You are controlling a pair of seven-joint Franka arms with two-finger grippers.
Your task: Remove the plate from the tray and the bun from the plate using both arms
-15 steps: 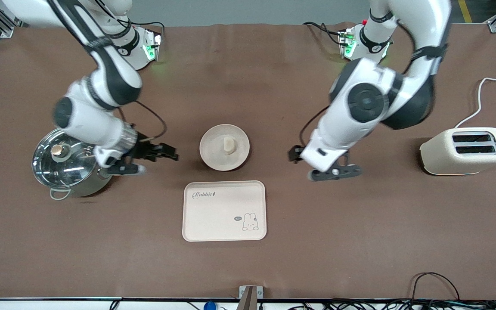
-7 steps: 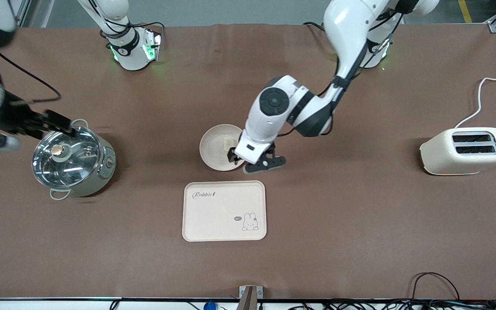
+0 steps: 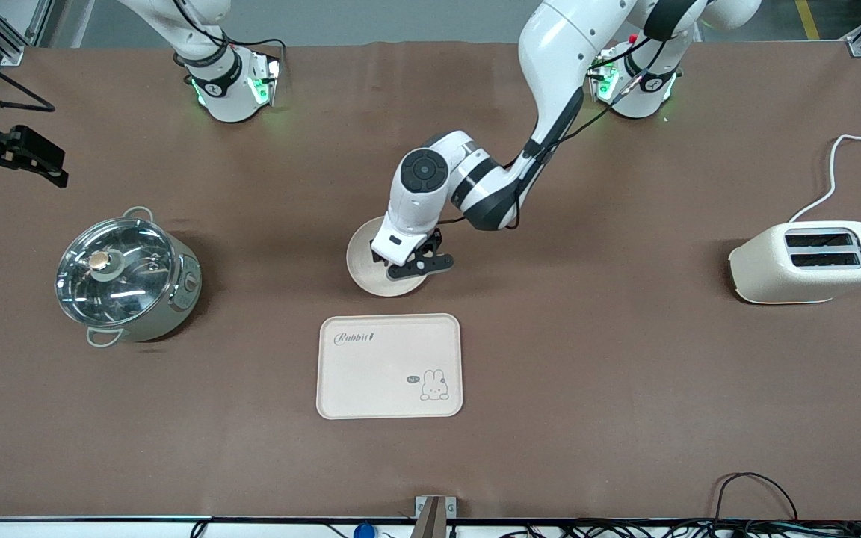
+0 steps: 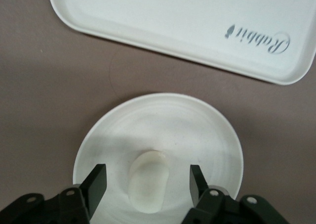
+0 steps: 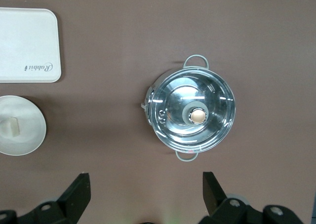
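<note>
The round cream plate point(image 3: 362, 266) sits on the table just farther from the front camera than the tray. The small pale bun point(image 4: 148, 182) lies on the plate point(image 4: 207, 130); in the front view the left hand hides it. My left gripper point(image 3: 409, 263) is low over the plate, open, with one finger point(image 4: 97, 182) on each side of the bun and not touching it. My right gripper point(image 3: 23, 155) is open and empty, raised high over the table at the right arm's end. The right wrist view shows the gripper point(image 5: 145, 194), the plate point(image 5: 27, 135) and the bun point(image 5: 10, 126).
The rectangular cream tray with a rabbit drawing point(image 3: 389, 366) lies nearer the front camera than the plate. A steel pot with a glass lid point(image 3: 125, 275) stands toward the right arm's end. A cream toaster point(image 3: 808, 261) with its cord stands toward the left arm's end.
My left gripper has swung in from beside the plate to over it, straddling the bun. My right gripper has lifted away from the pot and moved toward the table's edge.
</note>
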